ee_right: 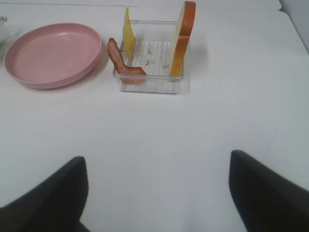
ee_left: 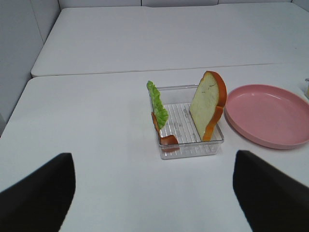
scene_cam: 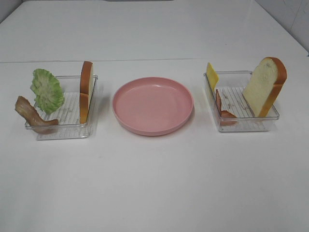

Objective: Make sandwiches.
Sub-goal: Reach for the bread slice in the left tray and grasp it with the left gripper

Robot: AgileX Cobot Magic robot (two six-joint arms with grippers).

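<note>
Ahead of left gripper [ee_left: 153, 154] and right gripper [ee_right: 157, 154], both wide — bread slices [scene_cam: 86, 92] [scene_cam: 263, 84] upright on edge.

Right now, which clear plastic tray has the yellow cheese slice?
The clear plastic tray right of the round pink plate holds the yellow cheese slice; the left tray has green ruffled lettuce instead.

Bread slice [ee_left: 208, 104] upright in tray [ee_left: 190, 151]

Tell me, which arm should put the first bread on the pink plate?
Probably the left: the left bread slice stands nearest the pink plate, while the right bread slice stands on the far side of its tray, beyond the cheese and bacon.
</note>
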